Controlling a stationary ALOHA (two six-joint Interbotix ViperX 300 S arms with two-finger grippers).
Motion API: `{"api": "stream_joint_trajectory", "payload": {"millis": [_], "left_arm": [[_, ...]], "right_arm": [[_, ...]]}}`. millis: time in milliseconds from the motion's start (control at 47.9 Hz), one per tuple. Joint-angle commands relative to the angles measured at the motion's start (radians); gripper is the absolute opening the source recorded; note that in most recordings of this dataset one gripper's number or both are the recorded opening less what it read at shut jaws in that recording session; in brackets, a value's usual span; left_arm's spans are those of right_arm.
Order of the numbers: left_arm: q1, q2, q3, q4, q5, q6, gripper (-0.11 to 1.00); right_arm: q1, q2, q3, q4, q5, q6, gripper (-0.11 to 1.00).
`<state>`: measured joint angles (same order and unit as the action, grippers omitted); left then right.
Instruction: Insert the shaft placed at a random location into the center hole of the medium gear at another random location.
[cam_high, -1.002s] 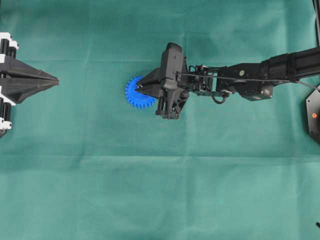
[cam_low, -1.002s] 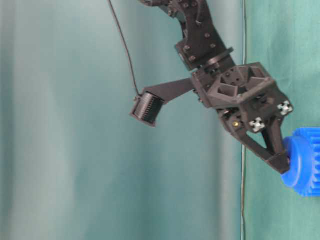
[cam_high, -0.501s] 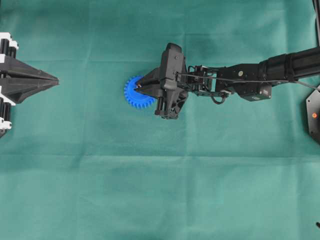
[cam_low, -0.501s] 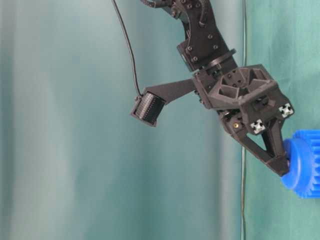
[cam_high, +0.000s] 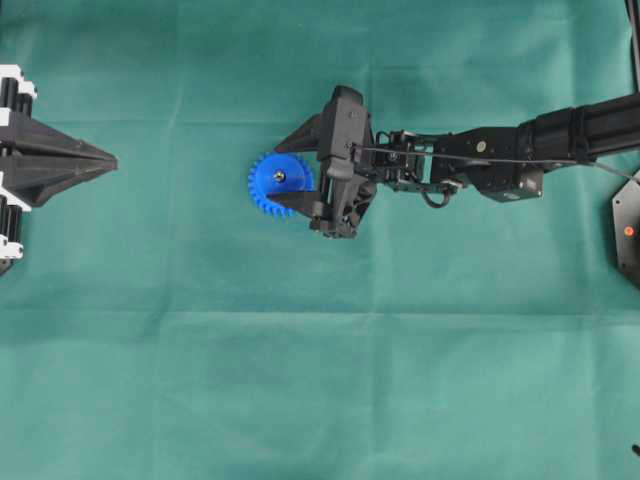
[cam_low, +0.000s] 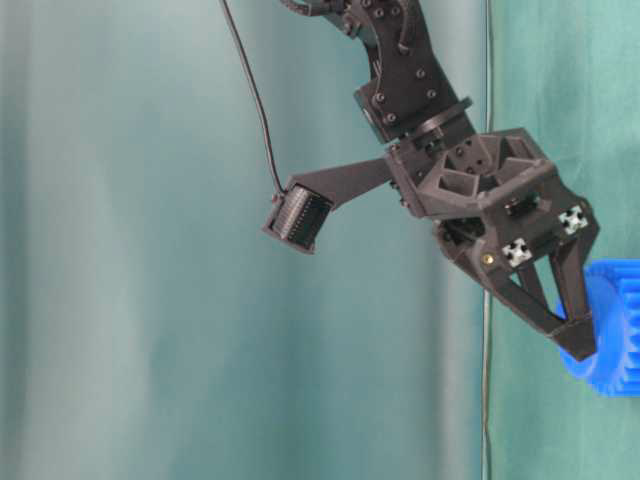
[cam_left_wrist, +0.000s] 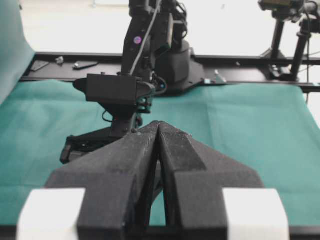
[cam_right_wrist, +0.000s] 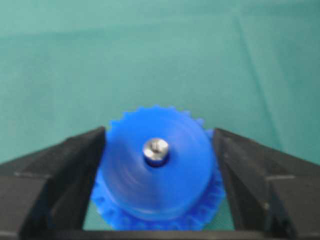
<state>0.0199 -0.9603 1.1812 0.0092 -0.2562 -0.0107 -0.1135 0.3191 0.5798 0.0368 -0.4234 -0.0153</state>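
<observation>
Green cloth, faintly creased, covers the whole tabletop (cam_high: 300, 380); a black rail and pale background run along its far edge in the left wrist view. One medium gear (cam_high: 279, 184), bright blue, lies flat left of centre, with one shaft (cam_high: 279, 177) standing in its center hole (cam_right_wrist: 156, 159). Two arms are in view. The right gripper (cam_high: 282, 172) has its jaws spread wide either side of the gear, holding nothing. The left gripper (cam_high: 112, 160), at the left edge, has its jaws pressed together, empty.
</observation>
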Motion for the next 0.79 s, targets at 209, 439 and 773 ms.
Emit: {"api": "stream_joint_trajectory", "payload": {"millis": [209,439,773], "left_arm": [[0.002,0.009,-0.020,0.002,-0.008,0.000,0.00],[0.002,0.009,-0.020,0.003,-0.009,-0.002,0.00],[0.003,0.008,-0.020,0.003,-0.009,-0.002,0.00]], "right_arm": [[-0.003,-0.121,-0.006,0.002,0.049,-0.005,0.82],[-0.002,-0.230,0.009,-0.002,0.104,-0.008,0.82],[-0.002,-0.314,0.049,-0.002,0.120,-0.006,0.81]]}}
